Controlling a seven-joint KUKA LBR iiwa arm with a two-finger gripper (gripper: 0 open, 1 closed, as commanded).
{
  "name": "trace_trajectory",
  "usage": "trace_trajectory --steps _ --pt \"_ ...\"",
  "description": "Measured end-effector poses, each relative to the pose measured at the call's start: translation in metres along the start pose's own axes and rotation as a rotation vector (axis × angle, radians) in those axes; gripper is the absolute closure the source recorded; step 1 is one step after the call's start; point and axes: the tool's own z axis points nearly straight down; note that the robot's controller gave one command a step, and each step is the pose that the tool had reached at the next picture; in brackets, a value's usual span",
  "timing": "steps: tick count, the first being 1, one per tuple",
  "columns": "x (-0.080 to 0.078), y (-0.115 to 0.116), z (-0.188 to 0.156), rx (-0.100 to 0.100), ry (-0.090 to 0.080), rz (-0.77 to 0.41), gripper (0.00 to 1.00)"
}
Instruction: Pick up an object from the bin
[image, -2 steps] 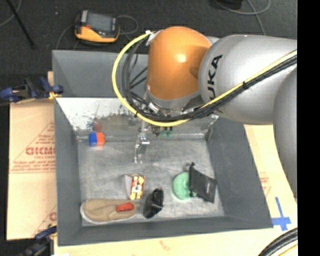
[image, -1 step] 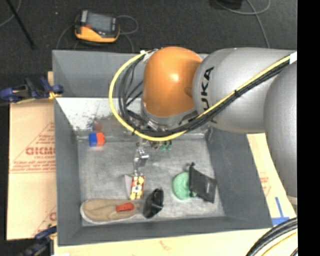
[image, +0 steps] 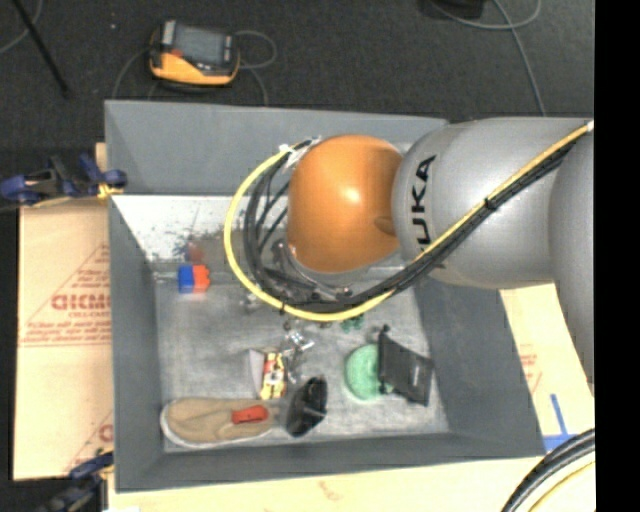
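Note:
My gripper (image: 293, 338) pokes out as a small metal part under the arm's orange cover, near the middle of the bin. Just below it lies a small white, yellow and red item (image: 271, 370). A black rounded object (image: 306, 405) rests a little further toward the front wall. Right of these sits a green round thing (image: 361, 373) with a black boxy piece (image: 406, 371) leaning against it.
A beige shoe-like thing (image: 205, 421) with a red piece (image: 249, 413) on it lies along the front wall at the left. A blue and orange block (image: 193, 277) sits at the back left. The arm and its cables cover the bin's back right.

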Motion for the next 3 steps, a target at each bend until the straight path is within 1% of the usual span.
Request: trace_trajectory --steps 1,2,3 --pt "0.007 0.005 0.021 -0.002 0.0 -0.17 0.0" --pt "-0.002 0.0 0.062 0.0 -0.002 -0.451 0.0" --pt "-0.013 -0.001 0.097 0.002 -0.002 -0.611 1.0"
